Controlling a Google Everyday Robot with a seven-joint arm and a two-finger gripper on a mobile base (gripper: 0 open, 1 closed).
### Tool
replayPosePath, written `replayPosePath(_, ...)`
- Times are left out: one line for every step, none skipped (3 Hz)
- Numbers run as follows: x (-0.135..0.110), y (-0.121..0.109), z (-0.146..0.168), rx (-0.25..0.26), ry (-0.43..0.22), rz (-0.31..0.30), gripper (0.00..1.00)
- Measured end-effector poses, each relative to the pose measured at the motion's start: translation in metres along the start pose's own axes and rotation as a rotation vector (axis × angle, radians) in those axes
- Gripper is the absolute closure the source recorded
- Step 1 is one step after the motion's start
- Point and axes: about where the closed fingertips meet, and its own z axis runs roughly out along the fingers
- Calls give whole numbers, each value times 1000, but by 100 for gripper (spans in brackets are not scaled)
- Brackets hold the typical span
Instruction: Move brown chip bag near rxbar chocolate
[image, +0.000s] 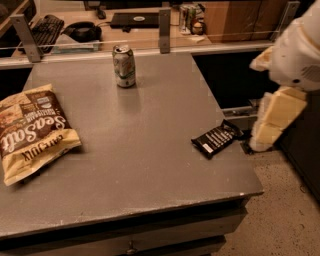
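Gripper (274, 120) hangs off the table's right side, cream-coloured, pointing down toward the floor, just right of the table edge and holding nothing; it is open. Brown chip bag (32, 132) lies flat at the left edge of the grey table (150, 170), partly cut off by the frame, "Sea Salt" script running diagonally, tan-yellow end toward the front. Rxbar chocolate (216, 139) lies flat at the table's right edge, black wrapper with white text lines, angled, well apart from the bag with bare tabletop between them, and near the gripper but not touching it. Silver-green can (124, 66) stands upright near the table's back edge, apart from both. Below the front edge sits a drawer front (150, 235). Behind the table is a rail with a desk past it carrying a keyboard (42, 30), headphones (82, 31) and a dark flat device (135, 19). Speckled floor (280, 210) shows at lower right.
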Motion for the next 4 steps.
replayPosePath(-79,1,37,-59,-148,-84,0)
replayPosePath(-171,16,63,-120,-303,-162,0)
replayPosePath(-171,16,63,-120,-303,-162,0)
replayPosePath(-185,13,66,-133,-351,-178,0)
